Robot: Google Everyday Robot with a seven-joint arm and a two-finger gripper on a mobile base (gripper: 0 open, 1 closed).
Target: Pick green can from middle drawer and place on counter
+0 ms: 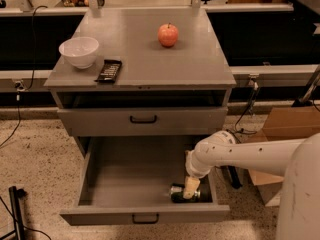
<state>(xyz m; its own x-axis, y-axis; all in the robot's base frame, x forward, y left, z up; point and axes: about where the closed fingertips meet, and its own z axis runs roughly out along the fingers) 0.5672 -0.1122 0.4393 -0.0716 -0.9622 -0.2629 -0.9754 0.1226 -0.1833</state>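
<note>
The green can [176, 193] lies on its side in the front right corner of the open middle drawer [145, 215], which is pulled out below the cabinet. My gripper [191, 187] reaches down into the drawer from the right and sits right on top of the can, covering its right part. My white arm [240, 151] comes in from the right edge. The counter [150, 59] is the grey cabinet top above.
On the counter stand a red apple [168, 35], a white bowl [79, 51] and a flat black device [109, 70]. A shut drawer [143, 119] sits above the open one. A cardboard box [287, 126] is on the floor at right.
</note>
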